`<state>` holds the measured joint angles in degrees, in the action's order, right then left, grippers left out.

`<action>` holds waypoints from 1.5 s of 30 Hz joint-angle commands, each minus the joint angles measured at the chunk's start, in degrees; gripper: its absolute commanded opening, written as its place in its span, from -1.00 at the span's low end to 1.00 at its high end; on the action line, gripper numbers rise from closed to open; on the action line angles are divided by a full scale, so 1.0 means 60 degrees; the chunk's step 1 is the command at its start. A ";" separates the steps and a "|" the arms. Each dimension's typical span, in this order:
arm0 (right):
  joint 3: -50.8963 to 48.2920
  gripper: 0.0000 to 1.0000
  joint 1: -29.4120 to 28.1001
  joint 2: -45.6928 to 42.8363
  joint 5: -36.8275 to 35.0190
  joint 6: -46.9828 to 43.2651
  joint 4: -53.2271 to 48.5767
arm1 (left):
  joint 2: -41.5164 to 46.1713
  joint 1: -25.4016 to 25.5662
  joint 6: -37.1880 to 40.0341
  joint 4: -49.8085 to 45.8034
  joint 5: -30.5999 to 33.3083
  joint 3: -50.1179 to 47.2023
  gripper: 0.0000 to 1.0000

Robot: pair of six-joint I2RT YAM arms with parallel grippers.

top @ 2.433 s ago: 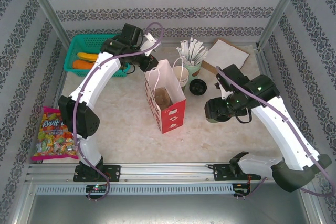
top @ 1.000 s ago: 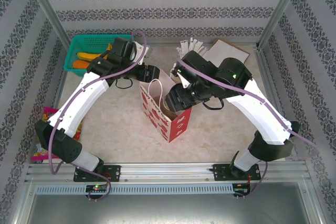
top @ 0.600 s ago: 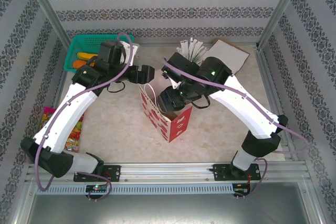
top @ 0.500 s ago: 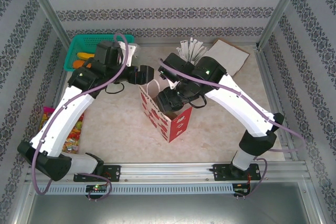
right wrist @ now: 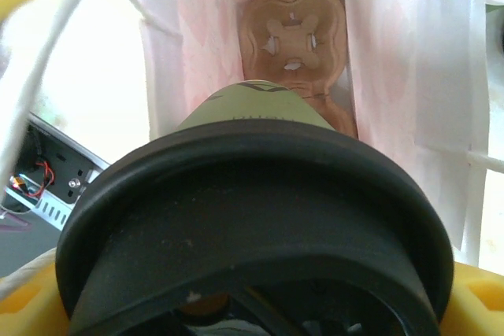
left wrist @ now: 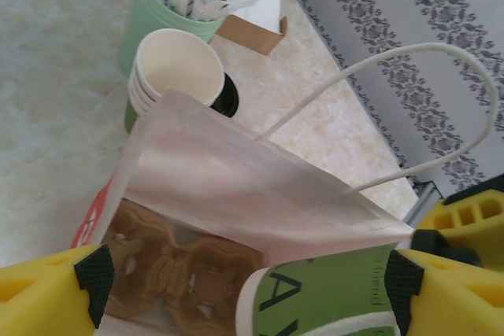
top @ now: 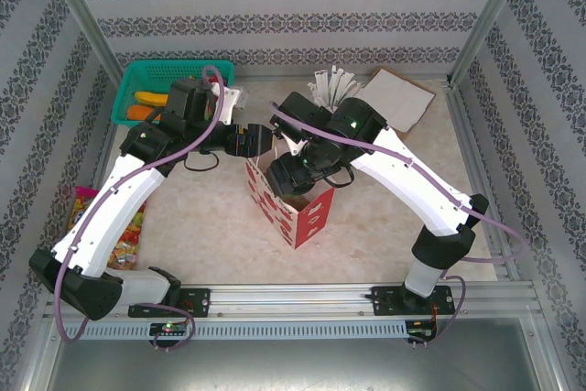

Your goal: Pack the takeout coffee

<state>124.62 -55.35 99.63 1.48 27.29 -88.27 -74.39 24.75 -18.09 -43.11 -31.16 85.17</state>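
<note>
Right gripper [top: 289, 174] clamped the takeout coffee [right wrist: 252, 210] in the paper bag's [top: 299, 214] mouth, above the cardboard cup carrier at the bag's bottom. Left gripper [top: 254, 139] gaped wide beside the bag's rim, holding nothing. Risk: the unsteadied bag tips, or the takeout coffee lands tilted on the cup carrier and spills.

Both arms lean in from the near edge, their wrists almost meeting over the middle of the table; the left arm [top: 114, 203] doubles back at a low elbow on the far left, then stretches away and rightward; the left gripper [top: 252, 139] lies roughly level, pointing at the other arm, its yellow fingers [left wrist: 47, 289] spread wide and clamping nothing; the right arm [top: 412, 180] arches high from its base and sweeps leftward; the right gripper [top: 291, 174] points steeply down, fingers clasped round the takeout coffee [right wrist: 252, 194].
</note>
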 commanded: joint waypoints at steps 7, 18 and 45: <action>-0.0576 0.40 0.0183 -0.0204 0.0457 0.0031 0.0526 | 0.0115 0.0087 -0.0248 0.1066 -0.1252 -0.0416 0.51; -0.2014 0.40 0.0651 -0.0827 0.0354 0.0368 0.0891 | 0.0787 0.0058 0.0032 0.1043 -0.0483 -0.1221 -0.63; -0.1948 0.40 0.0331 -0.0218 -0.0026 -0.0686 0.0722 | 0.2281 -0.0429 0.0151 0.0977 0.2100 -0.2223 0.01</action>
<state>112.71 -52.77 97.19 2.37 25.69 -82.87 -59.90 23.55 -15.14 -32.71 -29.85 68.88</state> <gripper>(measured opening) 0.830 0.501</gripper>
